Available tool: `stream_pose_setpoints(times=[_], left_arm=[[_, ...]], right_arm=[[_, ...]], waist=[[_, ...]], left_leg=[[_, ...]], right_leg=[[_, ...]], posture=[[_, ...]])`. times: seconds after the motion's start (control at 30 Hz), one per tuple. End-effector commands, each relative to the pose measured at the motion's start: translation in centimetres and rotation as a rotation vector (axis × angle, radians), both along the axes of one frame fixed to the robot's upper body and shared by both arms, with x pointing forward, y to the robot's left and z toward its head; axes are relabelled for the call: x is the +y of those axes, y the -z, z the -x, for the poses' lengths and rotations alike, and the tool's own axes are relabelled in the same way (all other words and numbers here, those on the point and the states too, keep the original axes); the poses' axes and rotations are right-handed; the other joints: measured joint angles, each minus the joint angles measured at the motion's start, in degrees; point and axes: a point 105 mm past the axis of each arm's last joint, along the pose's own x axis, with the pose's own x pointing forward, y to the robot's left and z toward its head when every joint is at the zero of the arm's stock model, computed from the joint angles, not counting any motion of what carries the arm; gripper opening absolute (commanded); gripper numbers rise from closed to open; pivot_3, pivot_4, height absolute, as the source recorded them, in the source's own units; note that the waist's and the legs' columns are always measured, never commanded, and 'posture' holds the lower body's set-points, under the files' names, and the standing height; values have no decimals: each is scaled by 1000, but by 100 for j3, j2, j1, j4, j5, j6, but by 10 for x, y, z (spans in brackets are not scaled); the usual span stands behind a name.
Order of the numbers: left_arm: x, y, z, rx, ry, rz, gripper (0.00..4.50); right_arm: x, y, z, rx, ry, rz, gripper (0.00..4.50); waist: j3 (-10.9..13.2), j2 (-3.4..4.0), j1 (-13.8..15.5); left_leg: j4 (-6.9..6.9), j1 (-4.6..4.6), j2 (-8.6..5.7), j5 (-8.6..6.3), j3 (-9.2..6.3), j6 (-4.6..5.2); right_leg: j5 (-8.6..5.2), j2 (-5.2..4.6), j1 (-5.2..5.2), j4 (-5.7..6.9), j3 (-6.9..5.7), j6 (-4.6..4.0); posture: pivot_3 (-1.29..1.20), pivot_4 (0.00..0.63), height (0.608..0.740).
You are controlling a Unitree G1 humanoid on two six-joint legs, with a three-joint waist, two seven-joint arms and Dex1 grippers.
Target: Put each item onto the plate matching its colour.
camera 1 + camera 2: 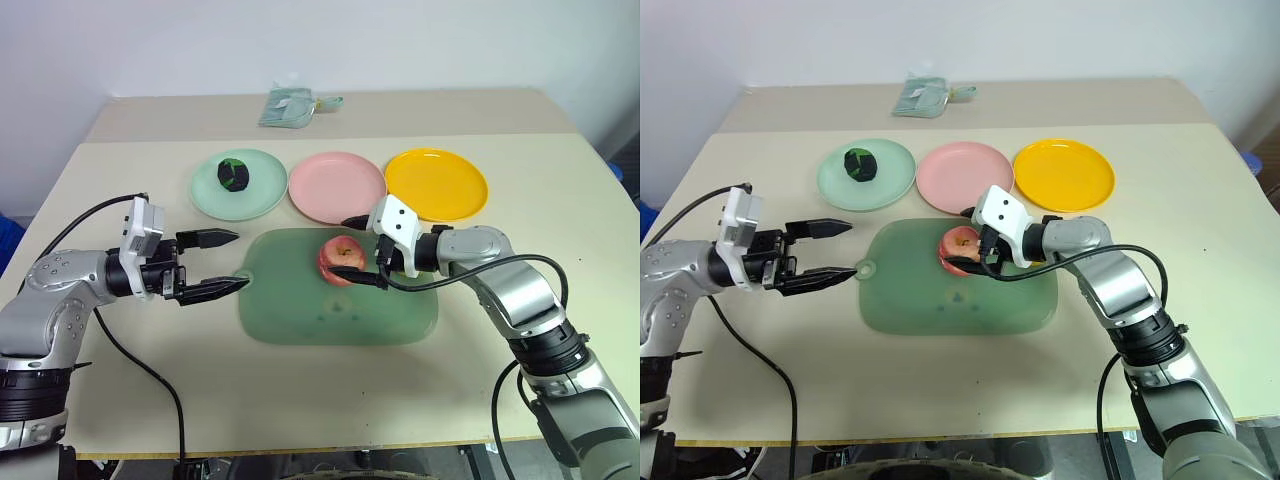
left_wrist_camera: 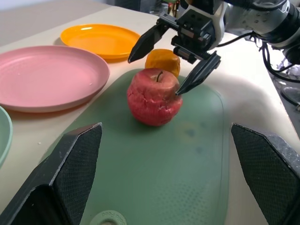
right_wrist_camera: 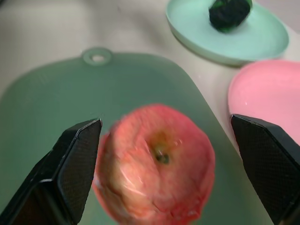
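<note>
The right hand [image 1: 352, 246], fingers spread, straddles the pink-red apple [image 1: 340, 259] on the green mat [image 1: 300, 310]. Next it must close, then lift to the pink plate [image 1: 336, 186] just beyond. The left hand [image 1: 220, 262] waits, spread and empty.

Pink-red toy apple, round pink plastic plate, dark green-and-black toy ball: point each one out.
Pink-red toy apple [image 2: 153, 97]: left wrist view, middle of its near side.
Round pink plastic plate [image 1: 335, 187]: left eye view, bare centre.
Dark green-and-black toy ball [image 1: 233, 174]: left eye view, top of it.
</note>
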Motion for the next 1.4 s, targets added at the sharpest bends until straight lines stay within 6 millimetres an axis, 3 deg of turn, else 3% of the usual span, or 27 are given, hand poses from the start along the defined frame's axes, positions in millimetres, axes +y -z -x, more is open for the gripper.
stream_pose_setpoints(times=[0.03, 0.17, 0.3, 0.37, 0.5, 0.57, 0.63, 0.8, 0.9, 1.0, 1.17, 1.33, 1.4], left_arm=[[-2, -9, 4, -50, 1, 5, 4461], [-2, -11, 3, -69, -20, 12, 4461], [-2, -11, 1, -83, -38, 19, 4500], [-1, -12, 0, -83, -46, 25, 4500], [2, -22, -9, -131, -104, 77, 4500], [9, -30, -28, -155, -212, 111, 4500], [15, -36, -44, -224, -314, 110, 4500], [6, -27, -44, -182, -297, 107, 4500], [3, -24, -43, -179, -291, 90, 4500], [8, -24, -45, -183, -318, 74, 4500], [13, -33, -41, -192, -306, 78, 4500], [10, -43, -38, -195, -273, 134, 4500], [4, -45, -34, -179, -221, 158, 4500]], right_arm=[[0, 5, 0, 31, -2, 32, 4500], [1, 12, 11, 147, -36, 28, 4500], [5, -7, 3, 79, -7, -50, 3308], [8, -20, 2, 52, -9, -96, 3018], [14, -60, -9, 27, 29, -299, 3018], [6, -79, -39, -99, 185, -354, 3018], [-5, -81, -65, -166, 339, -340, 3018], [0, -75, -100, -226, 512, -370, 3018], [12, -62, -108, -172, 517, -411, 3018], [19, -51, -111, -116, 491, -433, 4435], [-3, -82, -107, -134, 483, -597, 4474], [-28, -82, -105, -116, 501, -579, 4474], [-30, -91, -91, -83, 409, -580, 4474]], waist=[[0, 0, 0], [0, 0, 2], [0, 0, -1], [1, 1, -2], [1, 1, -1], [1, 1, -1], [0, -1, 14], [-3, -4, -22], [-2, -3, -67], [-2, -2, -68], [-2, -2, -6], [-2, -2, -21], [-1, -1, -28]], left_leg=[[0, 0, 0, 0, 0, 0], [0, 0, 0, -1, 0, 2], [-1, 1, 0, -3, 0, 4], [-2, 1, 0, -3, 0, 4], [-3, 0, 0, -3, 0, 3], [-2, 1, 1, -2, -1, 2], [-1, 2, 0, 1, -2, -3], [-11, -4, -7, 16, 11, -28], [-19, -19, -4, 18, 22, -29], [-19, -21, 0, 21, 28, -33], [-10, -21, -2, 20, 25, -32], [-9, -21, -2, 19, 24, -31], [-11, -21, -1, 20, 25, -31]], right_leg=[[0, 0, 0, 0, 0, 0], [0, 0, 1, 0, 0, 0], [0, 0, 2, -1, 0, 0], [0, 0, 0, 0, 0, 0], [0, 0, -2, 0, 0, 0], [0, 1, -2, 1, 0, 0], [2, 3, -2, 4, -2, -2], [3, 0, -15, 3, 7, -1], [2, 2, -43, 10, 14, -2], [2, 7, -50, 16, 20, -1], [3, 7, -46, 16, 19, -1], [3, 6, -44, 15, 19, -1], [3, 6, -44, 16, 19, -1]], posture=[[0, 150, 729], [0, 150, 729], [0, 150, 729], [0, 150, 729], [0, 150, 729], [0, 150, 729], [0, 150, 729], [0, 150, 729], [0, 150, 729], [0, 150, 729], [0, 150, 729], [0, 150, 729], [0, 150, 729]])
